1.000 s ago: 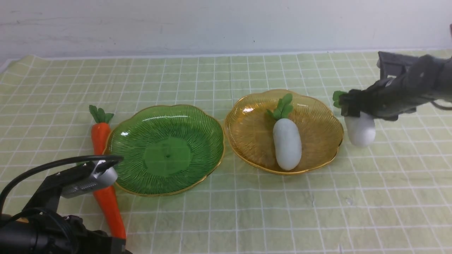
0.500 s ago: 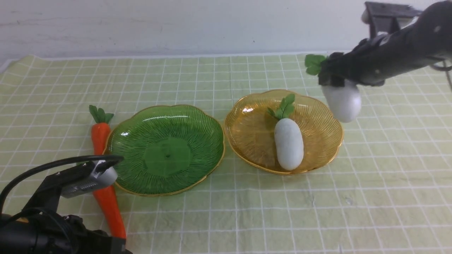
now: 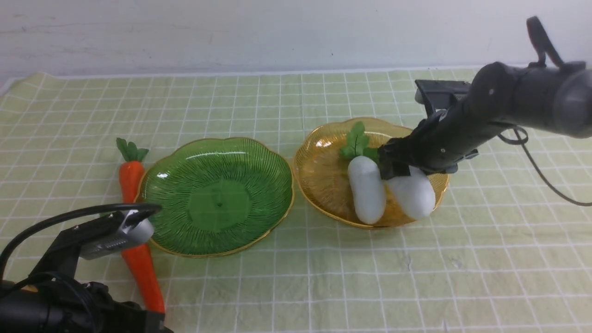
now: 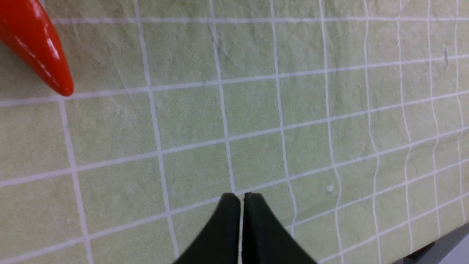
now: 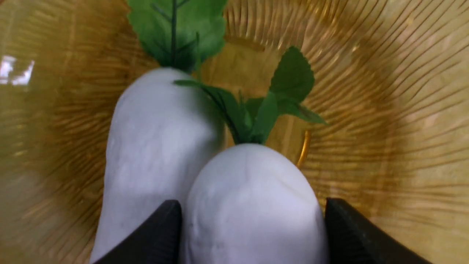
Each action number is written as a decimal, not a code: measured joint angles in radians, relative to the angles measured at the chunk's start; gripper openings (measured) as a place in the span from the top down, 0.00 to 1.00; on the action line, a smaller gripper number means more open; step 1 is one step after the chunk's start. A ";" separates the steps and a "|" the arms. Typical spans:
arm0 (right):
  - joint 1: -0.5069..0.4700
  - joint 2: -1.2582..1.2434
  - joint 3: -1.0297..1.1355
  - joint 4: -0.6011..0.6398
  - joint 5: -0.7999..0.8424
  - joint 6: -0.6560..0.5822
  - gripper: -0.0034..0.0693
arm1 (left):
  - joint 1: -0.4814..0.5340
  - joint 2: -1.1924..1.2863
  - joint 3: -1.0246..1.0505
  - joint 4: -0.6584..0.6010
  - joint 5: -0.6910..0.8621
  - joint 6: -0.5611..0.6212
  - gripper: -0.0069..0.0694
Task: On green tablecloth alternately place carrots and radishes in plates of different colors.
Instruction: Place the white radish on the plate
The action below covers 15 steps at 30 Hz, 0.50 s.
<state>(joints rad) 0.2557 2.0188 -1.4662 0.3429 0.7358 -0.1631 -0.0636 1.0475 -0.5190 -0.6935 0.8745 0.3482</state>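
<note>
On the green tablecloth (image 3: 323, 277) stand a green plate (image 3: 217, 194), which holds nothing, and an amber plate (image 3: 323, 180). One white radish (image 3: 366, 192) lies in the amber plate. My right gripper (image 3: 393, 167) is shut on a second radish (image 3: 413, 196), held low in that plate against the first; the right wrist view shows the gripper (image 5: 253, 216), the held radish (image 5: 249, 190) and the lying one (image 5: 154, 139). Orange carrot (image 3: 131, 173) lies left of the green plate; more orange (image 3: 144, 273) shows below my left wrist camera, one carrot or two I cannot tell. My left gripper (image 4: 242, 196) is shut and empty, a carrot tip (image 4: 40, 47) nearby.
My left arm (image 3: 69, 282) fills the near left corner. A white wall runs along the table's far edge. The table's edge (image 4: 439, 245) shows in the left wrist view.
My right gripper lifted the second radish from the cloth right of the amber plate, carried it left and lowered it into that plate. The first radish shifted slightly left. The left arm is still.
</note>
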 joint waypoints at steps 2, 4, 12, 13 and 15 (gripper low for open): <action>0.000 -0.001 0.007 0.000 0.016 0.000 0.34 | 0.000 0.000 0.000 0.000 0.000 0.000 0.92; 0.000 -0.013 0.034 0.002 0.021 0.007 0.34 | 0.000 0.000 0.000 0.000 0.000 0.000 0.92; 0.000 -0.065 0.095 0.003 0.015 0.022 0.34 | 0.000 0.000 0.000 0.000 0.000 0.000 0.92; 0.000 -0.069 0.097 0.004 0.002 0.022 0.34 | 0.000 0.000 0.000 0.000 0.000 0.000 0.92; 0.000 -0.074 0.098 0.011 -0.013 0.022 0.34 | 0.000 0.000 0.000 0.000 0.000 0.000 0.92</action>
<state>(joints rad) 0.2557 1.9443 -1.3680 0.3535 0.7227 -0.1414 -0.0636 1.0475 -0.5190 -0.6935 0.8745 0.3482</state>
